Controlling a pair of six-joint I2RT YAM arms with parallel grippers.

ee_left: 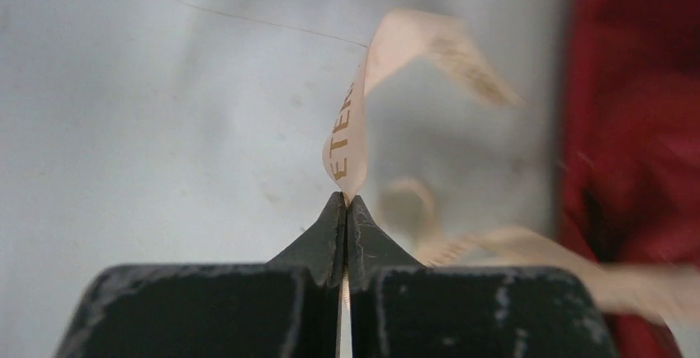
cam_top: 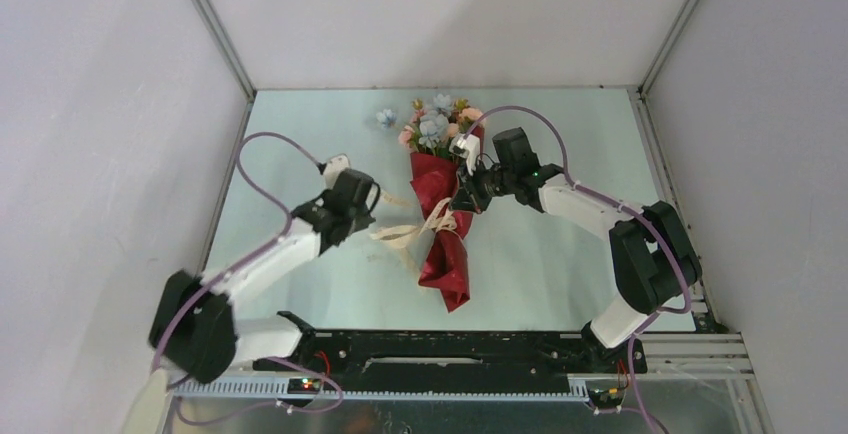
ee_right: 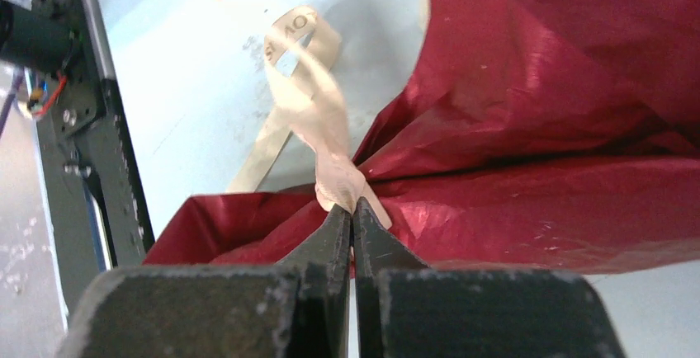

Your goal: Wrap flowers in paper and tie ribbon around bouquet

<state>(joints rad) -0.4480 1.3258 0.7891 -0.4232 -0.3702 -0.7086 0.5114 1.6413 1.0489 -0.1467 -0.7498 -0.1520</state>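
From above, the bouquet lies near the middle of the desk point(cam_top: 300, 284), slightly tilted: the flowers point(cam_top: 434, 124) point to the far edge, and the red paper point(cam_top: 446, 254) is wrapped round the stems and tapers toward the arms. The ribbon point(cam_top: 410, 232) crosses the narrow waist of the paper, and loose loops spill onto the desk at its left. The left pincer point(cam_top: 378, 198) reaches in from the left and meets a strand of ribbon just beside the paper. The right pincer point(cam_top: 460, 202) comes down from the right onto the waist of the wrap. In the left wrist view, the left pincer point(ee_left: 345, 203) is fully closed and its tips pinch the ribbon point(ee_left: 347, 131). The ribbon rises from the tips as a printed cream band, curls over to the right and shows again as a thin edge in the seam between the fingers. Blurred loops lie beyond, with the paper point(ee_left: 640, 127) at the right edge and the pale desk point(ee_left: 165, 127) behind. In the right wrist view, the right pincer point(ee_right: 353, 208) is likewise closed. Its tips nip the ribbon point(ee_right: 318, 115) where it bunches against the paper point(ee_right: 536, 127). From there the ribbon twists up into a loop over the desk point(ee_right: 190, 86), and one end trails down toward the dark rail point(ee_right: 103, 143) at the left.
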